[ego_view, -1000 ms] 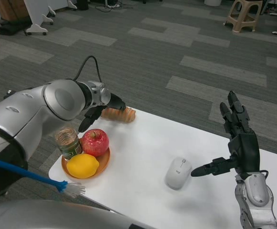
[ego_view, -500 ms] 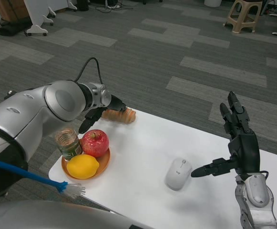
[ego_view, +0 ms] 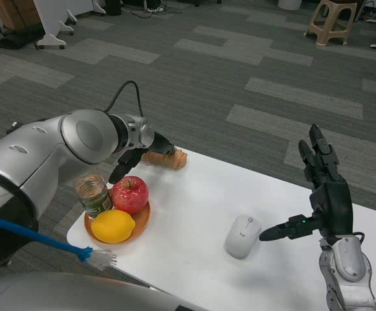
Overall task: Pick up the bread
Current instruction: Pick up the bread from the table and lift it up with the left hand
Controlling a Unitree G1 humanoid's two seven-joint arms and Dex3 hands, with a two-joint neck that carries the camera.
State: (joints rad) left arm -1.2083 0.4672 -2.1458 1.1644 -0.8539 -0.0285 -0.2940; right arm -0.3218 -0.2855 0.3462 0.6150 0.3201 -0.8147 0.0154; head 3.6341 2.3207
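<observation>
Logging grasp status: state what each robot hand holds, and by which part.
Left robot hand lies over the bread at its left end; a closed grip cannot be told. Right robot hand holds nothing.

A smooth matt white tabletop point(ego_view: 194, 214) carries a glossy red apple point(ego_view: 130, 194), a clear glass jar point(ego_view: 94, 195) and a matt grey plastic mouse point(ego_view: 241, 236).

Bare white table point(ego_view: 194, 214) lies open between the orange plate point(ego_view: 140, 221) and the computer mouse point(ego_view: 241, 236). On the plate, the red apple point(ego_view: 129, 194), lemon point(ego_view: 112, 225) and glass jar point(ego_view: 93, 194) crowd the near-left approach to the bread point(ego_view: 173, 159) at the far edge.
</observation>
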